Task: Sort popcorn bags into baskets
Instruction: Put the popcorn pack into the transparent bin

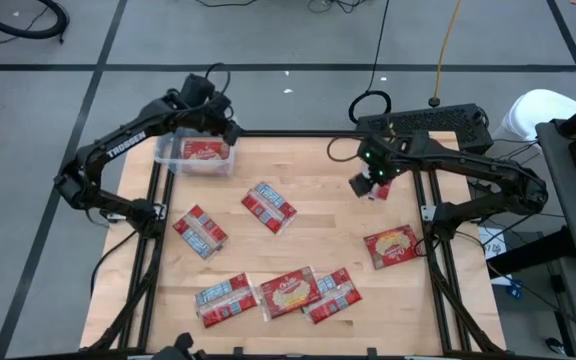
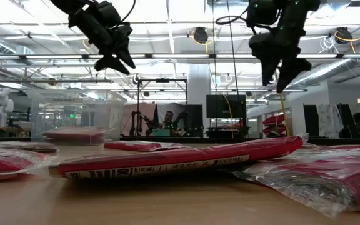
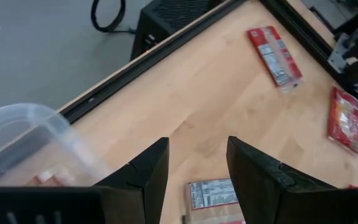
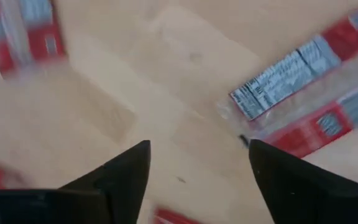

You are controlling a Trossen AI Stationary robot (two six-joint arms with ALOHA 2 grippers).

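The left end effector (image 1: 230, 132) hangs over the clear basket (image 1: 168, 158) at the worktop's (image 1: 318, 200) far left corner, its fingers parted around nothing. One popcorn bag (image 1: 204, 152) lies inside the basket. The right end effector (image 1: 370, 187) hovers above the far right of the worktop, fingers spread wide and empty. Other popcorn bags (image 1: 286, 292) lie scattered across the worktop.

Even overhead light is falling on the wooden table (image 1: 308, 250), leaving only soft, faint shadows. In the low view, ceiling strip lights (image 2: 167, 28) are glaring white, turning both arms into dark silhouettes, and the nearest popcorn bags (image 2: 174, 159) are blurring out of focus. The right wrist view is smearing with motion blur; the left wrist view is staying sharp.
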